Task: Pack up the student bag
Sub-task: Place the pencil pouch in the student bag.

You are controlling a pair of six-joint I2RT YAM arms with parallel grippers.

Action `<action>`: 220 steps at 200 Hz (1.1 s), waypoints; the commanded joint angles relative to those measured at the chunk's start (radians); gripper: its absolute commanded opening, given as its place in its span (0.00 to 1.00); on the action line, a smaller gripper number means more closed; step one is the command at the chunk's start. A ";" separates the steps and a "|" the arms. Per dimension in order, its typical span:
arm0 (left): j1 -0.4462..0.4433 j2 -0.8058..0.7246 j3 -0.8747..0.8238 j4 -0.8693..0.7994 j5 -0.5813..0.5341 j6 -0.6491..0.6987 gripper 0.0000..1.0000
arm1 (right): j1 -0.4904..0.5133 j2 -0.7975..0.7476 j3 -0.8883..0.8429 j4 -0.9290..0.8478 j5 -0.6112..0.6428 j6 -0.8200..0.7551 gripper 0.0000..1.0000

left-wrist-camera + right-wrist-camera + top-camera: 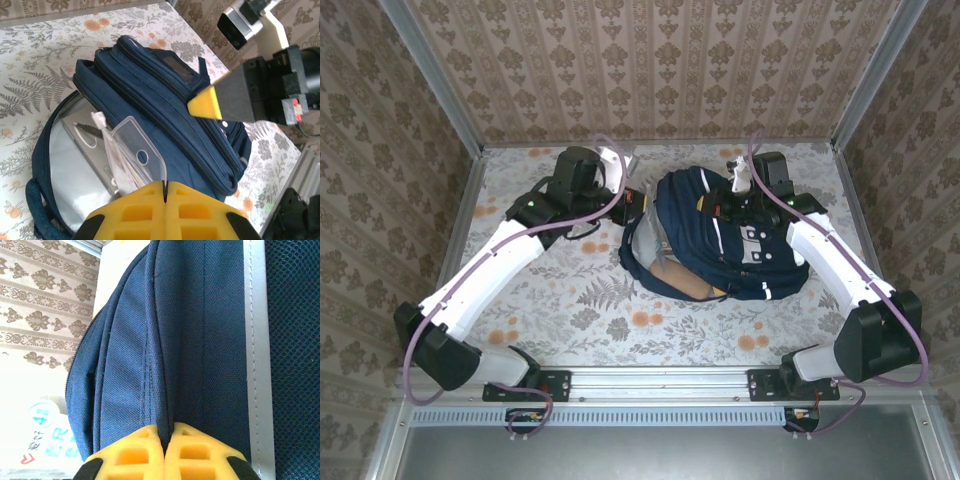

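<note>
Navy student bag [760,275] open, packing seemingly midway: right hand [166,432] clamped on its fabric, left hand [165,185] pinching clear pouch [135,150] halfway inside; zipping to come.

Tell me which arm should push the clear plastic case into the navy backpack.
Left, probably. The left gripper is shut on the clear flat plastic case, over the open navy-blue fabric backpack; the right gripper is pinching its fabric.

Student bag [760,255] on the table [570,300], right of centre — left gripper [165,187] at its left edge, right gripper [165,432] on its far top; plastic pouch [135,150] inside its open compartment.
</note>
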 commanded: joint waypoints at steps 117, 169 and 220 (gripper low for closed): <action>0.137 0.403 0.145 0.083 0.025 0.012 0.00 | -0.003 -0.049 0.018 0.108 -0.077 0.015 0.02; 0.140 0.528 0.224 0.062 0.069 -0.024 0.45 | -0.003 -0.041 0.027 0.112 -0.079 0.018 0.03; 0.141 0.525 0.183 0.029 0.027 -0.039 0.63 | -0.002 -0.045 0.018 0.114 -0.075 0.018 0.03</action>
